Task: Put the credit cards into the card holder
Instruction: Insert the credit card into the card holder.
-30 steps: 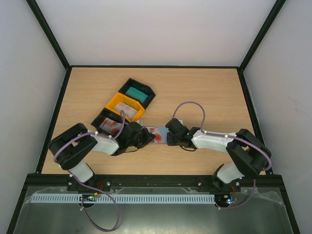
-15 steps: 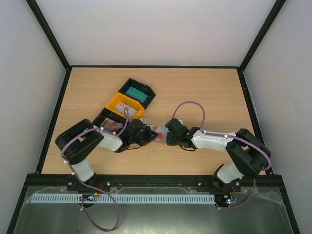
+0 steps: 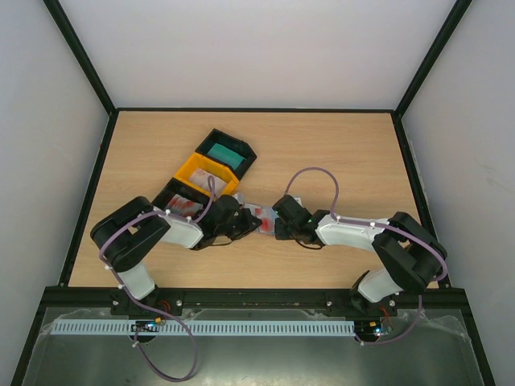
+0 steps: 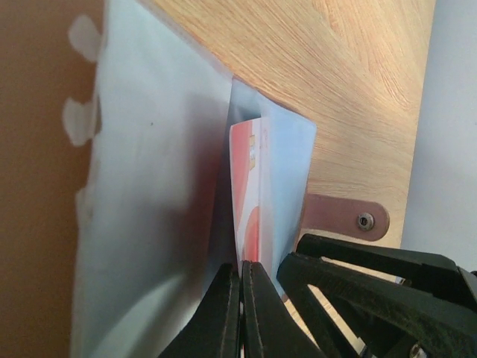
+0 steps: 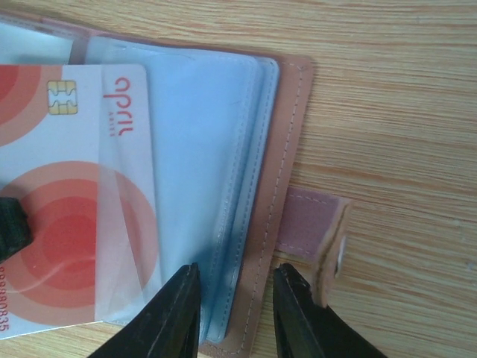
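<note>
The card holder (image 3: 267, 211) lies open on the table between my two grippers, its brown cover (image 5: 279, 164) and clear sleeves (image 4: 149, 186) showing. My left gripper (image 4: 241, 272) is shut on a red-and-white credit card (image 4: 244, 194) that stands partly inside a sleeve. In the right wrist view the same card (image 5: 74, 186) lies under clear plastic. My right gripper (image 5: 237, 298) stands open, its jaws straddling the holder's stitched edge beside the snap strap (image 5: 313, 224). In the top view the left gripper (image 3: 241, 223) and right gripper (image 3: 278, 225) nearly meet.
Three trays sit in a row behind the left arm: a black one with a teal card (image 3: 227, 151), a yellow one (image 3: 190, 170), and a black one with red-and-white cards (image 3: 181, 205). Black frame rails border the table.
My left arm has pushed right, carrying the card farther toward the holder. The right gripper stays at the holder's edge with its jaws a little narrower.
</note>
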Tool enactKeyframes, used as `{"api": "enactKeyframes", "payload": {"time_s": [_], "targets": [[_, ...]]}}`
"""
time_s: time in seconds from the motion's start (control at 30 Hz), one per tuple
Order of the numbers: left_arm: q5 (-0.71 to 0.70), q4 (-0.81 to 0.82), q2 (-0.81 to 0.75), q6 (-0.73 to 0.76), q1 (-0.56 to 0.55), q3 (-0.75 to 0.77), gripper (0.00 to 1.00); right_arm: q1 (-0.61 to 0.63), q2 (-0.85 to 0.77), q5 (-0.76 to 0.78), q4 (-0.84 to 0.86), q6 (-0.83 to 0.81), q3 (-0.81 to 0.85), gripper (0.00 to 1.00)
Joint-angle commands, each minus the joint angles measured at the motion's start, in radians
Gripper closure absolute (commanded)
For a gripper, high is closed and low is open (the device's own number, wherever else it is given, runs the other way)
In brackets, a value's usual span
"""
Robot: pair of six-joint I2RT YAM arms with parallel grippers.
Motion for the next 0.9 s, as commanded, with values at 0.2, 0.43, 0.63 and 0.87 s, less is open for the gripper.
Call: {"api": "enactKeyframes", "payload": {"time_s": [0.2,0.43,0.63,0.87], "targets": [[0.030,-0.135,-0.015,0.078,-0.006,-0.031,0.98,0.000,0.041,0.045,-0.042,0.013,-0.013,0.72],[0.073,-0.188,0.047,0.149,-0.006,0.062,0.97,0.000,-0.002,-0.005,-0.010,0.003,-0.021,0.63],[0.094,-0.218,0.078,0.192,-0.007,0.098,0.98,-0.008,-0.023,-0.019,0.024,0.023,-0.017,0.50],[0.106,-0.270,0.100,0.246,-0.007,0.135,0.98,-0.014,0.002,-0.056,0.062,0.029,-0.015,0.48]]}}
